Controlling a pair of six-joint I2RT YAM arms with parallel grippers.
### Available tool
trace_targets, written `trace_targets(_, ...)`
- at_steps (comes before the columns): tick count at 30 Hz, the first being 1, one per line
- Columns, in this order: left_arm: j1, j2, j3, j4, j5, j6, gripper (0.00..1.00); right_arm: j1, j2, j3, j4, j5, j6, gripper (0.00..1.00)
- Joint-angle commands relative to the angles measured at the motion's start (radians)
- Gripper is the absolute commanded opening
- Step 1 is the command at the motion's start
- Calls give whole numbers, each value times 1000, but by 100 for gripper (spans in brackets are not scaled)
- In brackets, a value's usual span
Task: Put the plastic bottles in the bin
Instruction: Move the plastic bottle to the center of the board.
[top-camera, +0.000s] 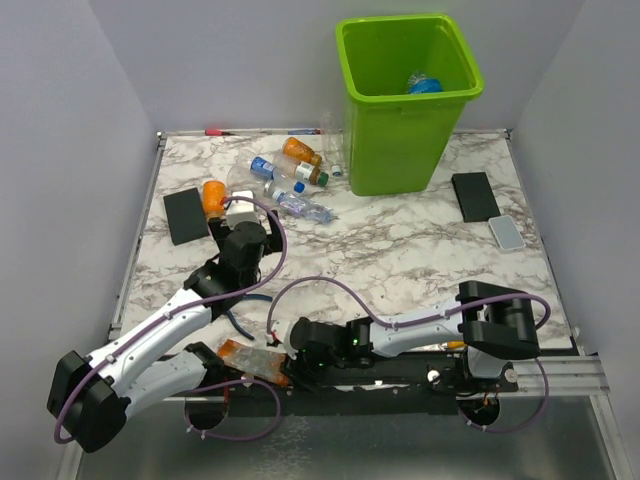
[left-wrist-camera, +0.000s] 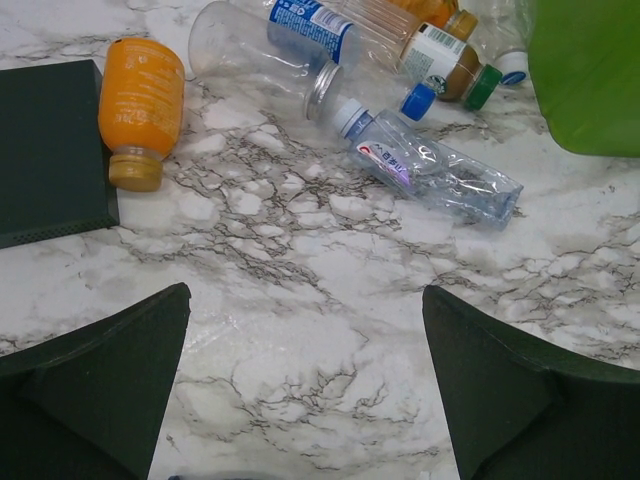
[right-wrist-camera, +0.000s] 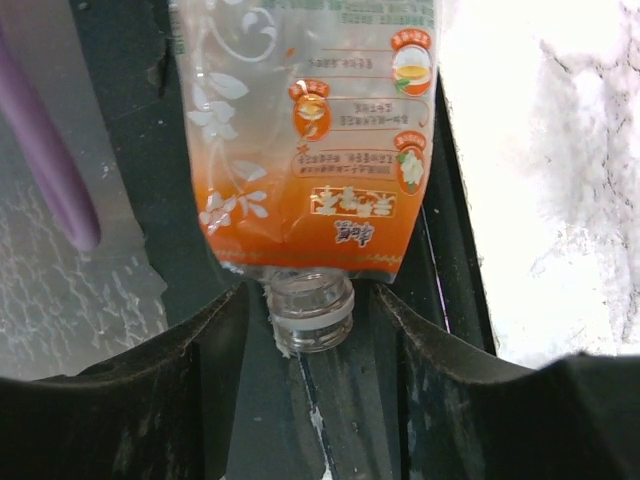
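The lime-green bin (top-camera: 345, 60) (left-wrist-camera: 590, 70) stands at the far side with a blue-labelled bottle (top-camera: 425, 83) inside. Several plastic bottles lie left of it: an orange one (top-camera: 213, 195) (left-wrist-camera: 140, 100), a crushed clear one (top-camera: 300, 207) (left-wrist-camera: 435, 170), a blue-labelled one (top-camera: 270, 168) (left-wrist-camera: 270, 45) and a green-capped one (left-wrist-camera: 450, 65). My left gripper (top-camera: 238, 208) (left-wrist-camera: 307, 295) hovers open over bare marble near them. An orange-labelled clear bottle (top-camera: 250, 358) (right-wrist-camera: 310, 120) lies on the black base rail. My right gripper (top-camera: 290, 368) (right-wrist-camera: 312, 300) straddles its capless neck, with a small gap at the right finger.
Black pads lie at the left (top-camera: 183, 215) (left-wrist-camera: 45, 150) and right (top-camera: 475, 195) of the table. A grey phone-like slab (top-camera: 506, 233) sits near the right pad. A red pen (top-camera: 220, 131) rests at the far edge. A purple cable (right-wrist-camera: 45, 150) runs beside the right gripper.
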Motion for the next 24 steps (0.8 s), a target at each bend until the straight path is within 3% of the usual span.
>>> trace_targets(1, 6, -27, -16, 12, 16, 4, 99, 9, 50, 44, -44, 62, 13, 52)
trace_targets(11, 5, -44, -23, 10, 7, 4, 99, 29, 2, 52, -109, 177, 29, 31)
trace_targets(19, 5, -80, -17, 10, -60, 6, 99, 22, -277, 3, -408, 450, 76, 27)
trace_targets(24, 7, -156, -32, 24, -129, -5, 99, -48, -332, -39, -435, 484, 103, 27)
